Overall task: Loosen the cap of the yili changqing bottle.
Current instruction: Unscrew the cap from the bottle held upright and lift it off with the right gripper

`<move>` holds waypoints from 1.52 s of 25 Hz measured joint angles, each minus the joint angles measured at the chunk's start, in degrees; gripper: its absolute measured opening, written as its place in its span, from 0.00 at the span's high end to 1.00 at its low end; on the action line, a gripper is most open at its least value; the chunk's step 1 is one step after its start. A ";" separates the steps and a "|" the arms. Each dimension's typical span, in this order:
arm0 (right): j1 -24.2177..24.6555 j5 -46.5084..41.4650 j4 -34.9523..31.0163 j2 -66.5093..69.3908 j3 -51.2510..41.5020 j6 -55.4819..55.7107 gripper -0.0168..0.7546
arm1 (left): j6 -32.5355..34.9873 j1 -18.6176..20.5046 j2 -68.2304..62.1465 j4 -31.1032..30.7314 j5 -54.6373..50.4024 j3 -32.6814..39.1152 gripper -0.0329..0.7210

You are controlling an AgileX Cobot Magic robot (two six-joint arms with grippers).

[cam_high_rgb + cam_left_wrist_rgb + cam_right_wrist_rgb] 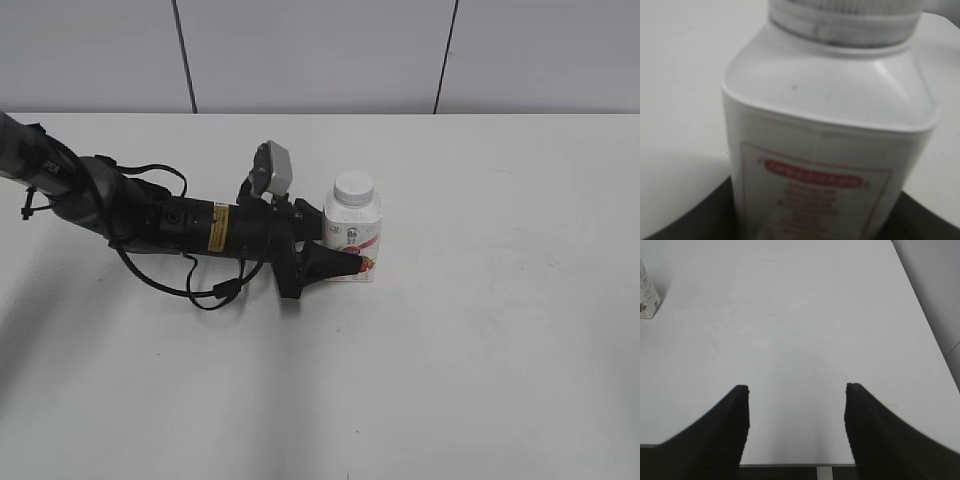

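Note:
The yili changqing bottle (352, 235) stands upright on the white table, white with a red-pink label. Its white cap (354, 187) sits on the neck. My left gripper (345, 262) reaches in low from the left, and its black fingers clamp the bottle's lower body. In the left wrist view the bottle (825, 150) fills the frame between the dark fingers (685, 225), with the cap's ribbed rim (840, 15) at the top. My right gripper (796, 390) is open and empty, far from the bottle (646, 295), and out of the exterior view.
The left arm (150, 215) and its looping cable (200, 290) lie across the table's left half. The right gripper hangs near the table's right edge. A grey panelled wall (320, 50) stands behind the table.

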State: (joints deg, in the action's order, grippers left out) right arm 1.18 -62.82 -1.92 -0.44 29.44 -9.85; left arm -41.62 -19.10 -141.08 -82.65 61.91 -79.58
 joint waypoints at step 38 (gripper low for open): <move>-2.39 -6.37 -15.13 82.28 50.19 12.24 0.37 | 0.56 -0.59 0.00 0.00 0.17 0.00 0.41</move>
State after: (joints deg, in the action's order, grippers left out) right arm -1.21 -69.19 -17.05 81.84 79.63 2.39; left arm -41.06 -19.69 -141.08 -82.66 62.08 -79.58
